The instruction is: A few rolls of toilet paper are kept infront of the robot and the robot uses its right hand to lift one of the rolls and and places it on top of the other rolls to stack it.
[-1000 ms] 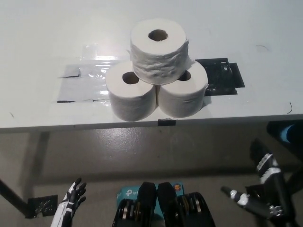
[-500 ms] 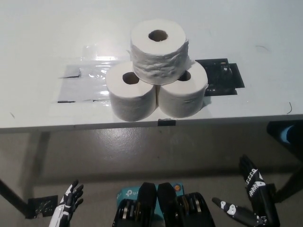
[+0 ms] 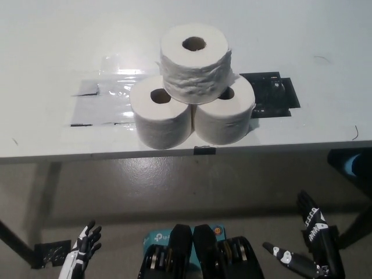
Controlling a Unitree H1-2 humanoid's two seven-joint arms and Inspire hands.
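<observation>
While it hangs low at the bottom right, well below the table edge, the black right hand point(image 3: 311, 250) holds nothing — its fingers are spread apart, some pointing up and one reaching out toward the picture's middle. Across from it at the bottom left, the white left hand point(image 3: 81, 251) rests just inside the frame, also empty, with its dark-tipped fingers splayed upward. Both hands are over the grey floor point(image 3: 174, 186), apart from everything on the table.

Above them runs the front edge of the white table point(image 3: 46, 58). Near that edge stand two toilet paper rolls side by side and touching: the left lower roll point(image 3: 160, 119) and the right lower roll point(image 3: 226, 116), each upright with its core hole facing up. A small dark tab point(image 3: 204, 150) sits on the table edge just in front of the gap between them.

On top of the pair sits the top roll point(image 3: 195, 61) — upright too, bridging the two and resting on both. Its outer sheet looks rumpled.

Behind and left of the stack lies a patch of clear tape point(image 3: 102, 99) that shines under the light. A black tape patch point(image 3: 273, 93) lies to the right, partly hidden by the right lower roll.
</observation>
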